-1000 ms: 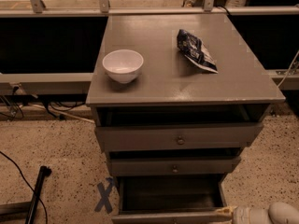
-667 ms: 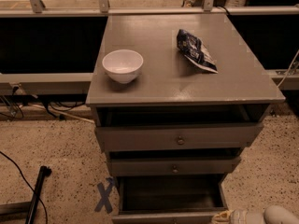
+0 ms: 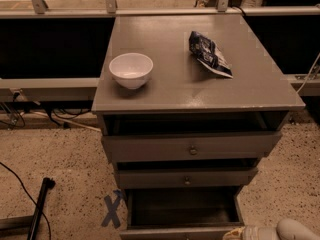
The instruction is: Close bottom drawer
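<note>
Gripper: the gripper [image 3: 235, 232] sits at the bottom edge of the view, right of centre, right at the right end of the bottom drawer's front.
Grip state: it cannot be made out whether it is open or closed; only a pale tip shows, cut off by the frame.
Arm: the arm [image 3: 296, 230] is a pale rounded link that enters from the lower right corner and lies low, near the floor.
Bottom drawer: the bottom drawer [image 3: 182, 208] is pulled well out toward the camera, its dark inside open to view from above; its front runs along the lower frame edge.
Middle drawer: the middle drawer [image 3: 185, 177] is just above, out a little, with a dark gap over it and a small round knob at centre.
Top drawer: the top drawer [image 3: 192, 146] is the widest, also slightly out, with a dark slot between it and the top.
Cabinet: the cabinet [image 3: 165, 91] is grey-brown with a flat top.
Bowl: a white bowl [image 3: 131, 70] stands upright on the left of the top.
Bag: a dark crumpled bag [image 3: 210, 54] lies flat on the right rear of the top, well apart from the bowl.
Floor: the speckled floor [image 3: 65, 164] has a blue X mark [image 3: 112, 210] just left of the bottom drawer.
Pole: a black pole [image 3: 39, 211] leans at the lower left.
Rail: a metal rail [image 3: 60, 11] runs behind the cabinet.
</note>
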`<control>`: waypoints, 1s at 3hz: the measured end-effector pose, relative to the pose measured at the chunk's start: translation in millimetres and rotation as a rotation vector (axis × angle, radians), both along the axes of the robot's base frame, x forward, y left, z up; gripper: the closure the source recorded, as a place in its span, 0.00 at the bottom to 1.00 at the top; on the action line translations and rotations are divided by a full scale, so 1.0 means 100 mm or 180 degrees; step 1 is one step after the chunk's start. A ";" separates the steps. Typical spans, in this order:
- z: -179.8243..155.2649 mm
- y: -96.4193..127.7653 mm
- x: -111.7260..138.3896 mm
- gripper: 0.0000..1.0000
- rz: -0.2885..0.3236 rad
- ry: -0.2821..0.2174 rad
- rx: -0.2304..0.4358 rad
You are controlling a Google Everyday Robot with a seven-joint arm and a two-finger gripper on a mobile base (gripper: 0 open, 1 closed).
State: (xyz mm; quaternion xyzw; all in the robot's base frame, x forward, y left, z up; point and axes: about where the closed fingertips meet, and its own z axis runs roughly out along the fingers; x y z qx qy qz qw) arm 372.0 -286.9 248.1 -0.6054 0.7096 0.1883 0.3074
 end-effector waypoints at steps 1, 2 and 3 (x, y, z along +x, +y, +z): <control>-0.35 0.07 -0.09 1.00 0.0072 0.0118 0.0206; -0.74 -0.03 -0.09 1.00 0.0045 0.0125 0.0291; -0.93 -0.01 -0.04 1.00 0.0011 0.0028 0.0337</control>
